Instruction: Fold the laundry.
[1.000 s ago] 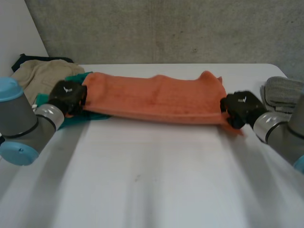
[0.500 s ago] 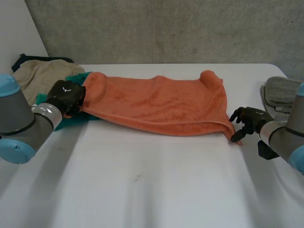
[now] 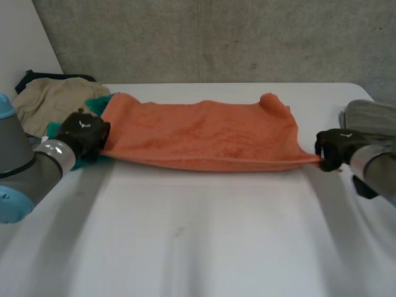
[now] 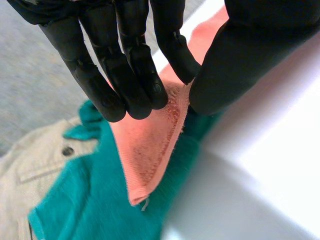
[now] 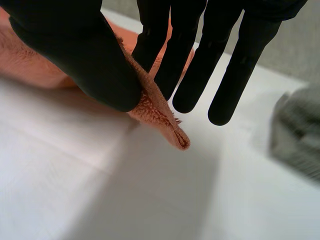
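Towel [image 3: 204, 133] appears folded once, stretched across mid-frame on the desk [image 3: 198, 247]; my left robot hand [image 3: 83, 133] and right robot hand [image 3: 337, 145] each pinch an end corner. Further folds remain.

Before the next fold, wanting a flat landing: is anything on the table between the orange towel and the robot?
Nothing visible: the table in front of the orange towel is bare. A teal cloth lies only under the corner that the left hand pinches.
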You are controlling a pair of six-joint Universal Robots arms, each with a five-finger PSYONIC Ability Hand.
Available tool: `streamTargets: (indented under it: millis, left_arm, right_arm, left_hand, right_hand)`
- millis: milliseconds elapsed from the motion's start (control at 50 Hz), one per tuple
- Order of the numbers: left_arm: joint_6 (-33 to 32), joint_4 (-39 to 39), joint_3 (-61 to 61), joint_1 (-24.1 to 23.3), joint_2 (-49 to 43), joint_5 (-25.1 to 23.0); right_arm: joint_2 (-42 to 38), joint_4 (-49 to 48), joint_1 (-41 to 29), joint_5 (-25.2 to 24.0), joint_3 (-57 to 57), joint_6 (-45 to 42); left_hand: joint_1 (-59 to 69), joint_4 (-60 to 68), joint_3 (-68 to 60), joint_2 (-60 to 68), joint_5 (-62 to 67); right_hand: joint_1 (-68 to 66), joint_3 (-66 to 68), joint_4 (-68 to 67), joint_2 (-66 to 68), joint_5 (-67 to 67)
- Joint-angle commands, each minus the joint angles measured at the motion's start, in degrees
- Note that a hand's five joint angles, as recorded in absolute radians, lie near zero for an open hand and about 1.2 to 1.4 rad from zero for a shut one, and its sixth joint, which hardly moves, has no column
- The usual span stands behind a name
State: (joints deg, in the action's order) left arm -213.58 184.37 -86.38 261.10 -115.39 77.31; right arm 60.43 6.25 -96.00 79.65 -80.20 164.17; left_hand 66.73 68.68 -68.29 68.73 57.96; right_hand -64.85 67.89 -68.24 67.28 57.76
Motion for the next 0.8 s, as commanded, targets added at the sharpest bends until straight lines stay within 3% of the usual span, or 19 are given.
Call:
streamTargets:
  millis: [20,80,140,340,620,800]
  left_arm:
    - [-10.0,-16.2,-5.8,-1.2,7.1,4.1]
    - [-12.9,-23.6,-8.0,-2.7,8.8,5.7]
    - [-14.3,-29.0,-8.9,-3.9,9.0,6.2]
    - [-14.4,-31.4,-1.8,-6.0,4.0,8.3]
    - [-11.2,-11.0,20.9,-6.7,-9.2,5.8]
    - [-11.8,-7.4,37.6,-7.5,-21.9,5.9]
  right_arm:
    - [9.8,16.0,7.1,-4.8,-8.6,-41.6]
    - [12.0,26.6,10.2,-3.3,-12.0,-59.6]
    - [12.6,31.5,11.4,-1.7,-13.5,-63.9]
    - [8.7,24.0,10.5,-2.5,-7.5,-55.7]
    - [-3.0,1.5,5.2,-2.5,6.9,-35.9]
    - [-10.1,-13.1,3.5,-0.1,13.4,-30.3]
  left_hand:
    - [13.3,11.3,-11.7,11.3,12.0]
    - [13.3,11.3,-11.7,11.3,12.0]
    - [13.3,11.3,-11.7,11.3,12.0]
    - [13.3,11.3,-11.7,11.3,12.0]
    - [13.3,11.3,-11.7,11.3,12.0]
    - [13.3,11.3,-11.7,11.3,12.0]
  right_hand:
    - [-15.2,12.1,-11.8,12.7,12.2]
    - [-15.2,12.1,-11.8,12.7,12.2]
    - [-15.2,12.1,-11.8,12.7,12.2]
    - [-15.2,12.1,-11.8,12.7,12.2]
    - [-15.2,12.1,-11.8,12.7,12.2]
    - [-15.2,12.1,-11.8,12.7,12.2]
